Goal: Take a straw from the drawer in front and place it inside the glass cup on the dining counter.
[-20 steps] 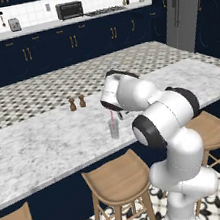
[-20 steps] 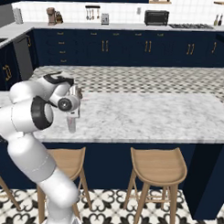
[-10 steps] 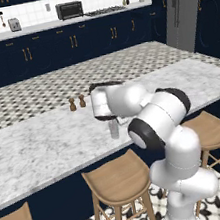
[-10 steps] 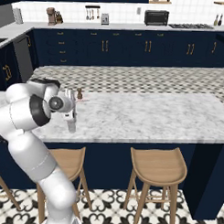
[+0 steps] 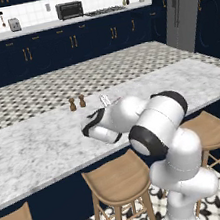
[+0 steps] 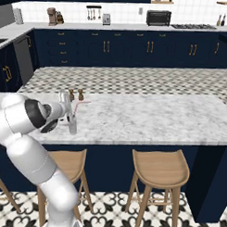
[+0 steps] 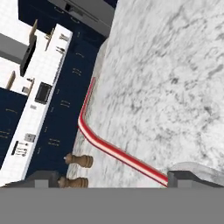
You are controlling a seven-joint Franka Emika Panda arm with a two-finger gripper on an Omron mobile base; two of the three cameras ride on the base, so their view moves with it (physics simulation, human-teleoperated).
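Observation:
On the dining counter (image 6: 147, 116) the glass cup (image 6: 72, 127) stands near the front edge. The pinkish-red straw (image 6: 75, 107) rises out of it, its top bent over to the right. My gripper (image 6: 67, 110) hangs just left of the cup, close against it. In the hand view the straw (image 7: 109, 151) runs from beside the right fingertip (image 7: 189, 178) across the marble and bends upward. The two tips stand wide apart, so my gripper (image 7: 114, 179) is open and grips nothing. In the left base view my forearm hides the cup; the hand (image 5: 104, 101) pokes up behind it.
Two small brown shakers (image 6: 76, 94) stand well behind the cup, also seen as shakers (image 5: 77, 102) and shakers (image 7: 78, 161). Wooden stools (image 6: 160, 165) line the island's near side. Dark navy cabinets and a far worktop with a toaster oven (image 6: 158, 17) lie beyond.
The arm has swung left and down, and the hand has rolled over beside the cup. The straw now stands in the cup, free of the fingers.

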